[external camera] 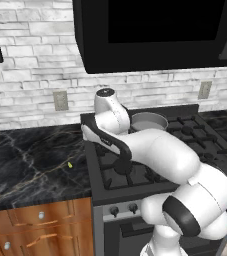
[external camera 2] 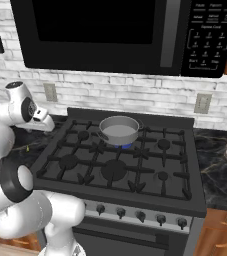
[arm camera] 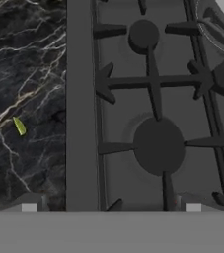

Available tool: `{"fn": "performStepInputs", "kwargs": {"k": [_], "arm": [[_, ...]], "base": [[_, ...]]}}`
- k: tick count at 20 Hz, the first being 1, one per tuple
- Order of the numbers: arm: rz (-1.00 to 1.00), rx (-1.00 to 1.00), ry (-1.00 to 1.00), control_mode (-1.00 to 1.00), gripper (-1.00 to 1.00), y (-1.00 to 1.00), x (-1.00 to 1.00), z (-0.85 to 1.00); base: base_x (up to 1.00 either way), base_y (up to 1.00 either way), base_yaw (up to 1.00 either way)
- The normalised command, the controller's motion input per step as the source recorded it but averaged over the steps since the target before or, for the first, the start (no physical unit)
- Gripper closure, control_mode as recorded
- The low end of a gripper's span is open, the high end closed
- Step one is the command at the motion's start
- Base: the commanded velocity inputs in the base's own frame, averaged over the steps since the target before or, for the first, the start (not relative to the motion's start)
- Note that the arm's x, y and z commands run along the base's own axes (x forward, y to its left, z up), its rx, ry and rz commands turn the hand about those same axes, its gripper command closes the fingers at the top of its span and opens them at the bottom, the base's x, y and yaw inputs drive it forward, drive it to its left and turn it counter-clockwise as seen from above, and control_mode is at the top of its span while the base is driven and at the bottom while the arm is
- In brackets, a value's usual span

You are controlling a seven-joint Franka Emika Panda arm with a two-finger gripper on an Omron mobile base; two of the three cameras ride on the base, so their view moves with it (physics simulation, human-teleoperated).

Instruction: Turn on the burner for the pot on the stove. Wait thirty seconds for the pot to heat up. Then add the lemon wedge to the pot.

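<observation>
Right now the gripper (arm camera: 111, 207) hangs over the left edge of the stove (external camera 2: 135, 175), jaws spread wide and holding nothing. Beside that edge, the lemon wedge (arm camera: 18, 126) lies on the dark worktop (external camera: 30, 160). Farther back, the pot (external camera 2: 119, 130) sits on the burner (external camera 2: 124, 145) with its blue glow.

One stove (external camera 2: 122, 165); one pot (external camera 2: 119, 130) on its far centre grate; one lit burner (external camera 2: 123, 146) under that pot, showing a blue glow; five unlit burner caps counted in the right base view, one (external camera 2: 114, 169) at the centre; at least six knobs along the near front panel, one (external camera 2: 140, 216) in the middle; one lemon wedge (arm camera: 18, 126) on the left counter (external camera: 30, 165); two wall outlets, one (external camera 2: 203, 103) at far right.
</observation>
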Motion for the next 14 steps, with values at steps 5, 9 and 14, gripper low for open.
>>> {"fn": "performStepInputs", "kwargs": {"k": [5,9,14], "arm": [[0.16,0.02,-0.01,-1.00,-1.00,0.00,0.02,-0.32],[0.09,0.00,0.11,-1.00,-1.00,0.01,0.01,-0.26],[0.11,0.00,0.15,-1.00,-1.00,0.20,0.16,-0.23]], "base": [[0.00,0.00,0.00],[0.00,0.00,0.00],[0.00,0.00,0.00]]}}
